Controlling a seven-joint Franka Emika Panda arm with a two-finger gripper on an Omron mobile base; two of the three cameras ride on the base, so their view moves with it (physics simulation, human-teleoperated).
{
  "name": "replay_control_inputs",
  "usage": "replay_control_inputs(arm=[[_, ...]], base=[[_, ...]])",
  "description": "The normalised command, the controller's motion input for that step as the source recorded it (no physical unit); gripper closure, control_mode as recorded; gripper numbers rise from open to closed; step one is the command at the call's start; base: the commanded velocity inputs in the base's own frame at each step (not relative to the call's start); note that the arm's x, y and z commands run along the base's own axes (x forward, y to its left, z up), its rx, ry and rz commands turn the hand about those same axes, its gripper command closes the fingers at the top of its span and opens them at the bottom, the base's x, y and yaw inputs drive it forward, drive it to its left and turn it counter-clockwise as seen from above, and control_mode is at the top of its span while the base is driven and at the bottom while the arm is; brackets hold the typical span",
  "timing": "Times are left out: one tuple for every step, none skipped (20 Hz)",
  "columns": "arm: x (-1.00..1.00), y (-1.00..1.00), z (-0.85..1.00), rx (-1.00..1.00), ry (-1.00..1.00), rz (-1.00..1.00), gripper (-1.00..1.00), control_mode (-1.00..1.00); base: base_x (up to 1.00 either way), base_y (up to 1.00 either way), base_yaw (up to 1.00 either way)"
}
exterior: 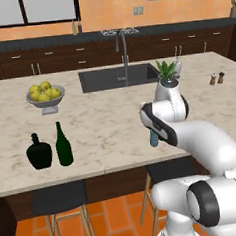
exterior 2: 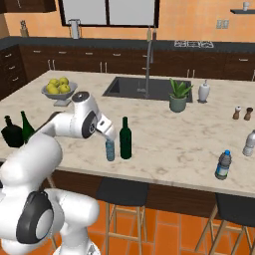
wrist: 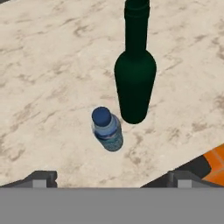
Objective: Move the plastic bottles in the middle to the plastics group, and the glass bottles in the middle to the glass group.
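End effector [wrist: 109, 179], jaws released, hovers above upright small plastic bottle [wrist: 106, 128], cap up, beside upright green glass bottle [wrist: 134, 74].

The arm [exterior: 207, 148] is built of glossy white, rounded shells, fat tubes that swell at each bend. Dark grey to black rings mark the joints, the biggest a round cap low on the base [exterior 2: 32, 224]. A black band wraps the wrist link [exterior: 158, 124]. 2 small dark fingertips [wrist: 41, 178] end the gripper [wrist: 111, 179].
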Motion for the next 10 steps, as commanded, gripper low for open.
replay_control_inputs(arm=[[0.42, 0.01, -0.21, 0.00, 0.15, 0.09, -1.00, -1.00], [0.26, 0.00, -0.24, 0.00, 0.13, 0.07, -1.00, -1.00], [0.18, 0.01, -0.30, 0.00, 0.14, 0.06, -1.00, -1.00], [0.20, 0.00, -0.33, 0.00, 0.09, 0.10, -1.00, -1.00], [0.23, 0.00, -0.34, 0.08, 0.02, 0.14, -1.00, -1.00], [0.22, 0.00, -0.38, 0.05, 0.00, 0.11, -1.00, -1.00], [0.18, 0.00, -0.35, 0.01, 0.00, 0.09, -1.00, -1.00], [0.09, 0.00, -0.37, 0.00, 0.00, 0.05, -1.00, -1.00], [0.07, 0.00, -0.51, 0.00, 0.00, 0.04, -1.00, -1.00], [0.12, 0.00, -0.55, 0.00, 0.01, 0.03, -1.00, -1.00]], base=[[0.00, 0.00, 0.00], [0.00, 0.00, 0.00], [0.00, 0.00, 0.00], [0.00, 0.00, 0.00], [0.00, 0.00, 0.00], [0.00, 0.00, 0.00], [0.00, 0.00, 0.00], [0.00, 0.00, 0.00], [0.00, 0.00, 0.00], [0.00, 0.00, 0.00]])
